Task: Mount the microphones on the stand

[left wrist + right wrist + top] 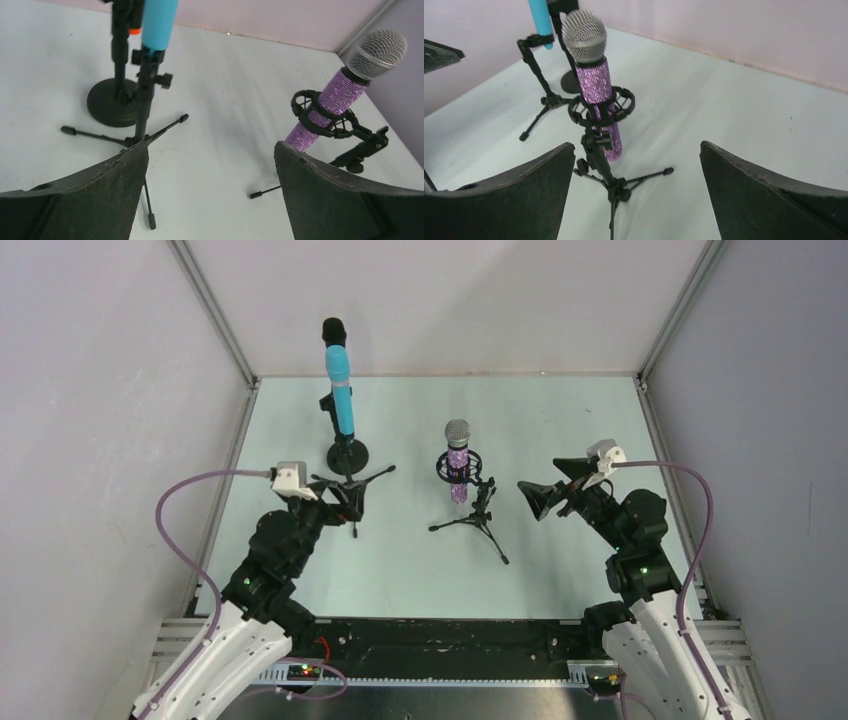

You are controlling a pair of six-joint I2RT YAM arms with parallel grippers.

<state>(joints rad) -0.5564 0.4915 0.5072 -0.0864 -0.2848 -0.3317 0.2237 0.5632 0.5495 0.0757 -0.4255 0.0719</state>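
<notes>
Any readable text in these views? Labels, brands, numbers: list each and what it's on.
No legible text in any view.
purple glitter microphone: no marking visible.
cyan-blue microphone: no marking visible.
small board by the left arm's base: any print is too small to read.

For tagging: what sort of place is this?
Probably a robot lab test enclosure: walls on aluminium framing box in a pale table; a left arm and right arm are mounted at its edge.
</notes>
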